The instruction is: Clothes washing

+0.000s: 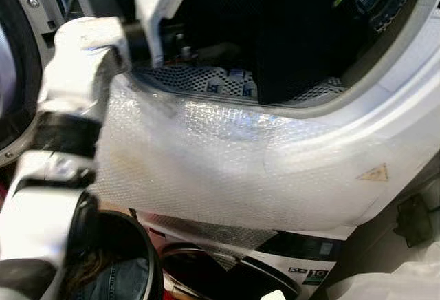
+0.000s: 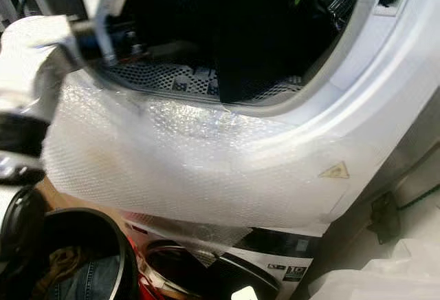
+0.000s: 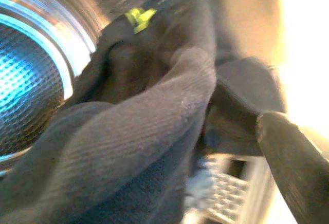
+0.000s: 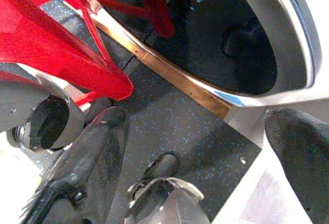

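Dark garment (image 1: 289, 52): black, finely ribbed knit, bunched in thick folds with a neon-green tag (image 3: 138, 17); it lies inside the drum, at about 1 o'clock in the head view, resting on the perforated metal floor (image 1: 206, 80).
Washing machine (image 1: 385, 128): white front, round opening; its lower rim is covered by a sheet of bubble wrap (image 1: 220, 169) hanging toward 6 o'clock.
Left gripper (image 3: 226, 147): reaches into the drum from 10 o'clock; a fold of the garment lies across one finger, the other black finger (image 3: 293, 162) stands apart beside it; cannot tell whether it grips the cloth.
Right gripper (image 4: 205, 147): fingers spread wide, empty, hanging over speckled dark floor (image 4: 175, 126) near a red frame (image 4: 61, 44).
Basket (image 1: 137, 245): dark rim at 7 o'clock, denim inside.
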`<state>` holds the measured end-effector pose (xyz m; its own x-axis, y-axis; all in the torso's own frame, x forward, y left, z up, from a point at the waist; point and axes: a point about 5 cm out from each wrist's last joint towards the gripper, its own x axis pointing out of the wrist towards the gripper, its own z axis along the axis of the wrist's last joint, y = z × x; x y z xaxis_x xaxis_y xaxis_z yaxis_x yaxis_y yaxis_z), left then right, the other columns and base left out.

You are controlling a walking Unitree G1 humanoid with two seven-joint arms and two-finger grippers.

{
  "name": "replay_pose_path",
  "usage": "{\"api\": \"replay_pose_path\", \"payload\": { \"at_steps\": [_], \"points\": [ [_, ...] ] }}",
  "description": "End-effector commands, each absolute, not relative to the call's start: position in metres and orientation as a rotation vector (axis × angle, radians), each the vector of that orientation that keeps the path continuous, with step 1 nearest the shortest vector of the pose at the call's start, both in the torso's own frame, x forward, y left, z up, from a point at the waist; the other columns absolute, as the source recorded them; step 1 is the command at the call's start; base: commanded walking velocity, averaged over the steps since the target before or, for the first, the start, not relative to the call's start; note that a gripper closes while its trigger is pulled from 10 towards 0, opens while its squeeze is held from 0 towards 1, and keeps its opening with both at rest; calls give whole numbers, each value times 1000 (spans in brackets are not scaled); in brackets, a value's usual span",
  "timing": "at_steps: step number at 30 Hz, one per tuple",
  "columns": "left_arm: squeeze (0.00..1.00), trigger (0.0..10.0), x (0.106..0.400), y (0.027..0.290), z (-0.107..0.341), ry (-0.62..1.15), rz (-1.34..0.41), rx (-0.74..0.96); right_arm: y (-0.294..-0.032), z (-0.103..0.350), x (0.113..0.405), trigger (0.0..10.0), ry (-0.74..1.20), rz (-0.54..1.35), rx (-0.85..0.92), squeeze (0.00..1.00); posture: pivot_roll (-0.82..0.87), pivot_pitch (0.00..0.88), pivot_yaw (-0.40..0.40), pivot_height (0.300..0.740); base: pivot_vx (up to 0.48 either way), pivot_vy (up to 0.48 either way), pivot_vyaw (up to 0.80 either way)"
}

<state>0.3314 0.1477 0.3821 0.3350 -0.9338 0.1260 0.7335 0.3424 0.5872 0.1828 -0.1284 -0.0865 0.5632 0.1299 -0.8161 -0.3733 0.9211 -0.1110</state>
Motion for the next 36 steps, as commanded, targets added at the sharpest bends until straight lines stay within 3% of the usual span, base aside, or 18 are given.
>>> {"api": "replay_pose_path", "payload": {
  "at_steps": [1,7,14,19,21,24,28,36],
  "points": [
    [0,10000,312,147,388,-535,-1250,500,-127,-88,180,10000,945,293,-266,0,178,0,28,740,0,0,0],
    [0,10000,285,140,379,-452,-1465,493,-128,-88,181,10000,943,293,-269,0,179,0,21,740,0,0,0],
    [0,10000,293,121,359,-389,-1510,500,-128,-88,181,10000,944,290,-270,0,166,0,25,740,0,0,0],
    [0,10000,315,113,355,-384,-1455,373,-129,-88,180,10000,947,289,-272,0,157,0,30,740,0,0,0],
    [0,10000,342,114,355,-405,-1339,263,-130,-89,178,10000,949,289,-274,0,146,0,31,740,0,0,0],
    [0,10000,358,115,362,-426,-1285,155,-131,-89,177,10000,953,290,-278,0,142,0,30,740,0,0,0],
    [0,10000,369,115,368,-405,-1297,51,-132,-90,176,10000,955,288,-279,0,119,0,36,740,0,0,0],
    [0,10000,390,108,376,-398,-1151,-6,-137,-92,171,10000,964,276,-281,0,57,0,55,740,0,0,0]
  ]
}}
